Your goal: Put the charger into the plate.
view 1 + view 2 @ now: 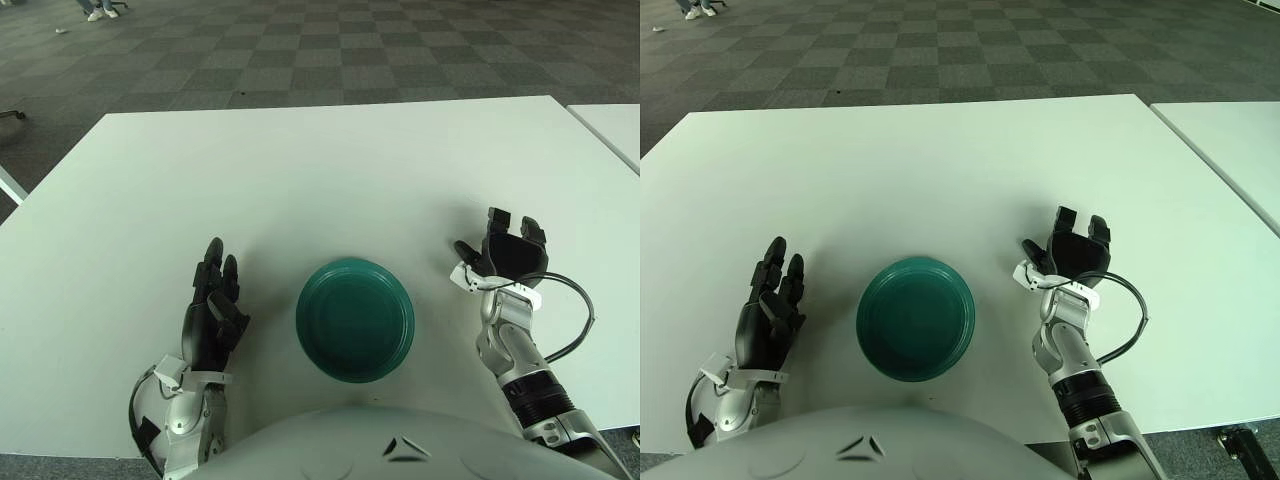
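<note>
A dark green plate sits on the white table, close to the near edge, with nothing in it. My right hand shows to the plate's right. That hand has its fingers spread and pointing away from me, the thumb next to the white piece on its wrist. I cannot tell where the charger is. My left hand shows left of the plate, with its fingers straight and nothing in them.
A black cable loops out from my right wrist toward the table's right edge. A second white table stands beyond a narrow gap at the right. Checkered carpet lies past the far edge.
</note>
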